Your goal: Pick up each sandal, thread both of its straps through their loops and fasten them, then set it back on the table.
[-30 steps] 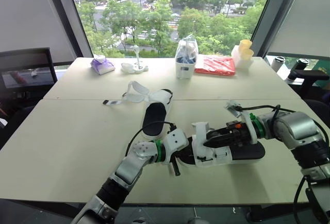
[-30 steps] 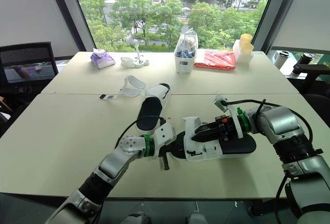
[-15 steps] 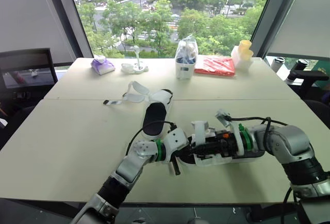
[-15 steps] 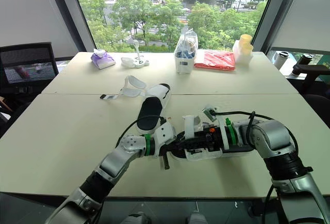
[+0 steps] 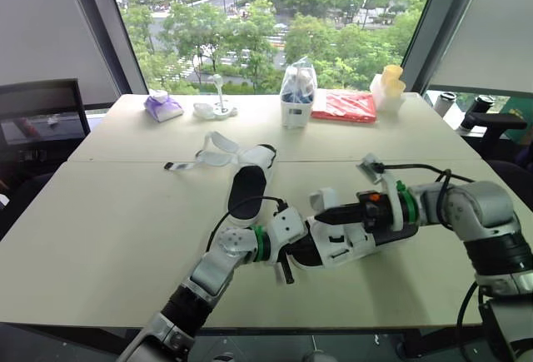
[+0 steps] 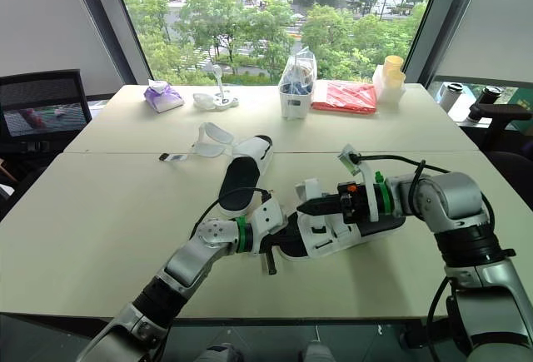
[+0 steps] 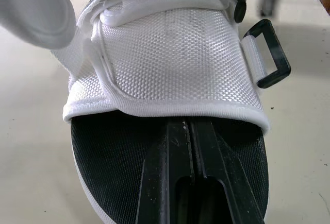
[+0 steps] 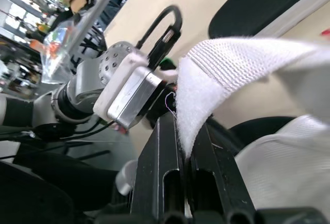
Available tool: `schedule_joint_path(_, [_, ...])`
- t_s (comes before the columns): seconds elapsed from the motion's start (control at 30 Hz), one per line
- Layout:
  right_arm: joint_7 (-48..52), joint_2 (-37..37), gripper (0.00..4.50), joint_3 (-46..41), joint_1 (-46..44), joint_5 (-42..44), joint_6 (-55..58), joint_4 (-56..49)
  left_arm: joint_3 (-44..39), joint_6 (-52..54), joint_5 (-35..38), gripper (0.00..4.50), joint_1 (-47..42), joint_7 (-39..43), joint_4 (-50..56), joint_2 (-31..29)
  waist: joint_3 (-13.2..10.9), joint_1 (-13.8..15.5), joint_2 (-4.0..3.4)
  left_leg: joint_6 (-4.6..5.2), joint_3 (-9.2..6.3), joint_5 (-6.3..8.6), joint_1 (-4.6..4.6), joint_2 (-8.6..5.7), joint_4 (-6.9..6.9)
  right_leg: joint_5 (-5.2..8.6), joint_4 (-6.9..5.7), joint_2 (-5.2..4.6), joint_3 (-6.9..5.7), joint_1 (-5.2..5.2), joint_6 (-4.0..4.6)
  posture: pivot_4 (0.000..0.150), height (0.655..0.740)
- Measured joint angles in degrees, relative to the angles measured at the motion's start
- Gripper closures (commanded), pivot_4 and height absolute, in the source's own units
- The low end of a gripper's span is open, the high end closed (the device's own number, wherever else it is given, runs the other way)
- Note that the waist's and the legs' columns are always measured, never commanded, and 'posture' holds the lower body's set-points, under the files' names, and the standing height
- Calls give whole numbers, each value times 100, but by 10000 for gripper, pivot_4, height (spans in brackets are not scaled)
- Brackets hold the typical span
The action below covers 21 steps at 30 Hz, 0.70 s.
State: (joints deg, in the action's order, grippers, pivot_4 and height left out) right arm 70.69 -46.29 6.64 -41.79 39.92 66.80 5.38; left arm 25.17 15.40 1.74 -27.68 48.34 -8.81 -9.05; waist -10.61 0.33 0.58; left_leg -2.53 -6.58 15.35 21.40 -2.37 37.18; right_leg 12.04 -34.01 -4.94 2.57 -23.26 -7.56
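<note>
The near sandal (image 5: 354, 241), black-soled with white straps, lies tilted at the table's front middle. My left gripper (image 5: 290, 252) is shut and rests on its black sole (image 7: 113, 167), just below the white woven strap panel (image 7: 170, 49) and beside a black loop (image 7: 268, 54). My right gripper (image 5: 326, 213) reaches in from the right and is shut on the end of a white strap (image 8: 206, 74), holding it above the sandal. The second sandal (image 5: 250, 182) lies farther back with its straps (image 5: 212, 149) spread loose on the table.
Along the far edge stand a clear bag of items (image 5: 297, 96), a red packet (image 5: 345, 106), yellow cups (image 5: 388, 86), a purple pouch (image 5: 163, 106) and a small white object (image 5: 215, 109). A black chair (image 5: 42, 116) stands at the left, another (image 5: 487, 116) at the right.
My right gripper went in low toward the sandal's strap, shut on it, and now holds the strap end lifted. The sandal has tipped slightly. The left gripper has stayed shut.
</note>
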Motion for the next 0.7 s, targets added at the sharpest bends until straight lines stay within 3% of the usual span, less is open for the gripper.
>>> schedule_joint_path(0.27, [880,-170,44542,839,-302,-536,-552,275,5,-14,-2,45000,-1,-12,5,-17,-1,-7,0,0,0,0,1,0,0,2,0,0,0,-1,-4,1500,7400])
schedule_joint_path(0.7, [1113,-72,44542,1036,-144,-954,-940,354,4,-5,-2,45000,100,-113,109,-38,-1,-33,0,-1,0,0,-2,0,0,2,-2,0,0,0,-4,1500,7400])
